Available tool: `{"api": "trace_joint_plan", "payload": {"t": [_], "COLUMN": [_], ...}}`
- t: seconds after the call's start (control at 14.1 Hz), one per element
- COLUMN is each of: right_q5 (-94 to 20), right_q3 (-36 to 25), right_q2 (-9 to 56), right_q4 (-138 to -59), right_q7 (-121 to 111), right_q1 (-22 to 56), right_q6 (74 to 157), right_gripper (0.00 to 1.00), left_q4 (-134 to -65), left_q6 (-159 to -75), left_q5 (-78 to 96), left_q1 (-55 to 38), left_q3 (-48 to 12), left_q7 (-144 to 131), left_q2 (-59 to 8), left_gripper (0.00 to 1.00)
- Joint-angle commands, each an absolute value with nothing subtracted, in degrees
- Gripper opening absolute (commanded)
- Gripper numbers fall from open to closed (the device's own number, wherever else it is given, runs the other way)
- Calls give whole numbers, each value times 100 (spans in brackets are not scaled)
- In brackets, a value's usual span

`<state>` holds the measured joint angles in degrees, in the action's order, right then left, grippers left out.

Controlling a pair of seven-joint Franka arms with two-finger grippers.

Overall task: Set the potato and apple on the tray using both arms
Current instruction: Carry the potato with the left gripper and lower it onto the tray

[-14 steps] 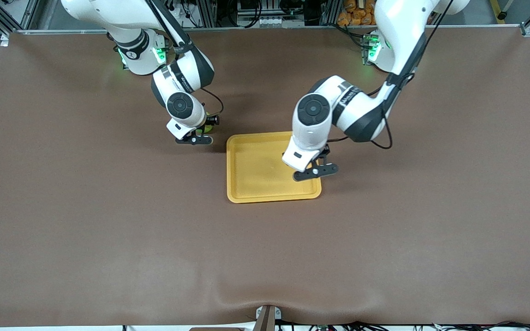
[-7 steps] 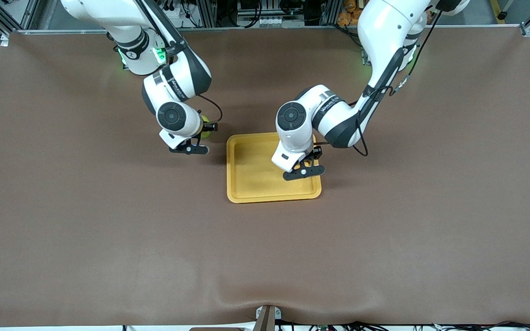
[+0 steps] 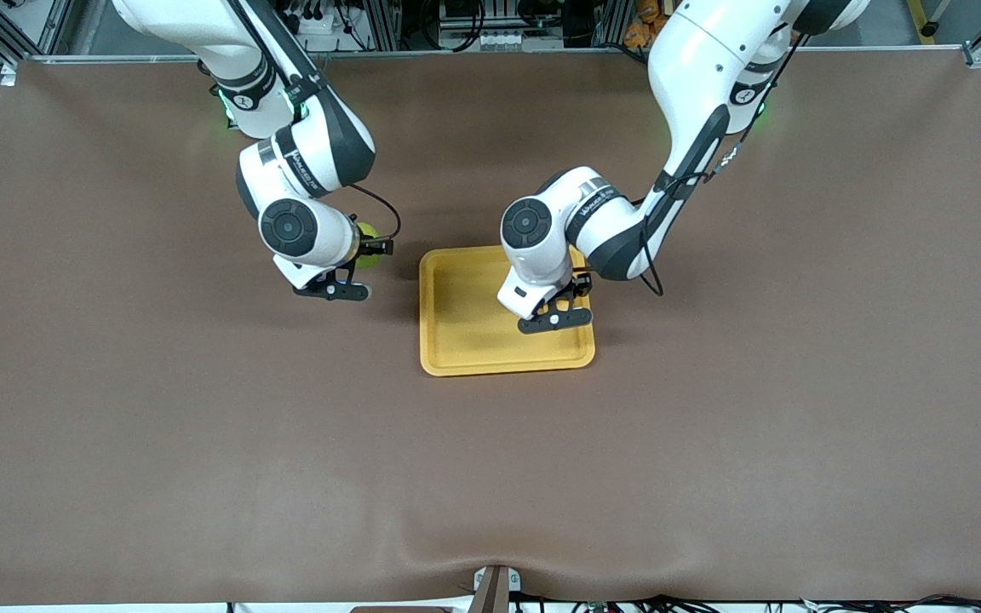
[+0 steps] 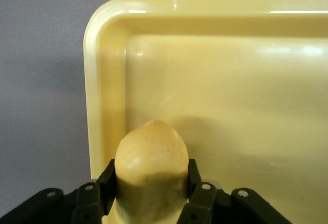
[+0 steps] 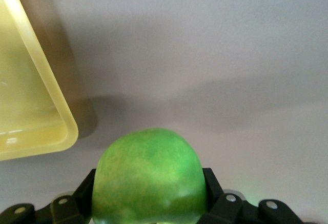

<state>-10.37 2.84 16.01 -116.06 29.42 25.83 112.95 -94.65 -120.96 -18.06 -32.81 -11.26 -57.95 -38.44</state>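
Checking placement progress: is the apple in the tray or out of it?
Out. The apple is held in the right gripper over the table beside the tray, past its corner.

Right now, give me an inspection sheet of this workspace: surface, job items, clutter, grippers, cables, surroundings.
Surface: brown table cover, a wrinkle at the edge nearest the front camera.
Tray: flat on the table, mid-table, nothing lying in it.
Potato: held in the left gripper, over the tray near a corner.
Apple: held in the right gripper, over bare table beside the tray, toward the right arm's end.
Clutter: nothing seen.
Grippers: both jaws closed on their items.
Cables: a black cable loops off each wrist, clear of the table.
Surroundings: metal framing and equipment along the edge by the arms' bases.
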Motion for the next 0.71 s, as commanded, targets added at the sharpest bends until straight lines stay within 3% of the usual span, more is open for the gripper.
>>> {"api": "trace_joint_plan", "payload": {"t": [0.0,0.07,0.21,0.64], "right_q5": [-1107,-1116,-1142,-1239], "right_q3": [343,343,352,404], "right_q2": [1617,1626,1766,2390], "right_q4": [-11408,-11339,-11189,-10390], "right_q7": [2988,2988,2997,3760], "right_q1": [2426,2417,2426,2583], "right_q6": [11197,11197,11206,11188], "right_gripper": [0,0,0,0], "left_q4": [-9334,-9334,-9334,-9037], "left_q6": [-11953,-11944,-11944,-11244], "left_q5": [-2091,-2109,-2127,-2321], "left_q1": [-3357,-3349,-3357,-3244], "left_q3": [-1081,-1081,-1072,-1090], "left_q7": [-5933,-5933,-5933,-5793], "left_q2": [-4025,-4025,-4034,-3517], "left_gripper": [8,17,100,100]}}
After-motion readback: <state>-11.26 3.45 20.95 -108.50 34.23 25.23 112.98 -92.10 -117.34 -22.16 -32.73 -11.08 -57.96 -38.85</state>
